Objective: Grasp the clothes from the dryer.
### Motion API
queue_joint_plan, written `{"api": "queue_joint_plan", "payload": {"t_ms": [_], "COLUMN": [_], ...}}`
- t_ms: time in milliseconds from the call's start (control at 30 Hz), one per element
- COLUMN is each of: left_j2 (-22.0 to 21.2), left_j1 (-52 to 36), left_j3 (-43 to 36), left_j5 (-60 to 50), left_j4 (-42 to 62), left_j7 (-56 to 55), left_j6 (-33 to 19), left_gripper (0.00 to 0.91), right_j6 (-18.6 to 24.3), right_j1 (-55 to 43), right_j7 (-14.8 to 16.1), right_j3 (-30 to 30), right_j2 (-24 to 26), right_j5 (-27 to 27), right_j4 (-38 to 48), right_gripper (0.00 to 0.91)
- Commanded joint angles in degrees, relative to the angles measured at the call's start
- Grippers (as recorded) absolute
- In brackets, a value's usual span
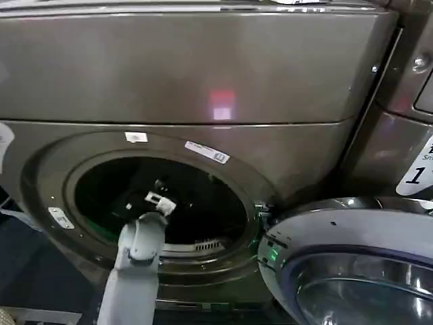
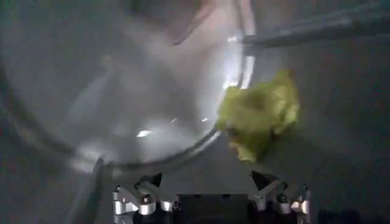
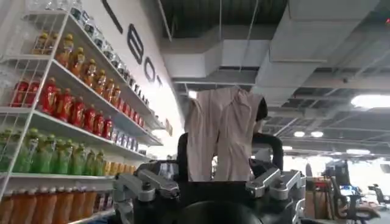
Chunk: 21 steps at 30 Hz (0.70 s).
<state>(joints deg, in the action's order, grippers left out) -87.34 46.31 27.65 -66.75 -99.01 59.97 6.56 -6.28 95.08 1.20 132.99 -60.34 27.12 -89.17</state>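
- Reaching through the round porthole, the left arm is entering the dryer (image 1: 203, 88) from the near left, and its forearm is crossing the lower rim of the opening in the head view.
- Deep inside the dark drum, the left gripper (image 1: 157, 196) is showing as little more than a pale bracket, too dim there to read its fingers.
- In the left wrist view, the left gripper (image 2: 210, 182) is holding its two fingertips (image 2: 263, 180) spread well apart, with nothing between them.
- Lying beyond those fingertips, the clothes (image 2: 261, 114), a small crumpled yellow-green piece, are resting on the steel drum wall, a little to one side of the gap and apart from both fingers.
- Hanging open at the near right, the silver-rimmed glass door (image 1: 352, 264) is swinging clear of the porthole, with a white "1" sticker (image 1: 417, 170) sitting on the panel above it.
- Pointing away from the machine, the right gripper (image 3: 210, 185) is facing shelves of bottled drinks (image 3: 61, 97) and a pale garment (image 3: 222, 131) hanging ahead; its fingers are standing apart and holding nothing.
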Motion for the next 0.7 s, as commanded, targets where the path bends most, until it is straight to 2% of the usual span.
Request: {"api": "queue_joint_plan", "payload": {"t_ms": [33, 333, 700], "left_j2": [0.9, 2.3, 1.4], "left_j1": [-7.2, -10.2, -12.0], "left_j3": [-1.8, -3.3, -3.2], "left_j5": [-10.3, -10.8, -9.4], "left_j4": [3.9, 9.7, 16.7], "left_j7": [17.3, 17.3, 17.3], "left_j6": [-15.8, -13.1, -9.5], "left_gripper": [0.907, 0.907, 0.907], "right_j6": [0.2, 0.3, 0.3], "right_j1": [0.5, 0.0, -0.5], "right_j7": [0.0, 0.2, 0.1], "right_j3": [0.5, -0.1, -0.5], "right_j2": [0.5, 0.4, 0.6], "right_j5": [-0.1, -0.3, -0.4], "right_j4": [0.7, 0.8, 0.7], "right_gripper": [0.907, 0.907, 0.907]}}
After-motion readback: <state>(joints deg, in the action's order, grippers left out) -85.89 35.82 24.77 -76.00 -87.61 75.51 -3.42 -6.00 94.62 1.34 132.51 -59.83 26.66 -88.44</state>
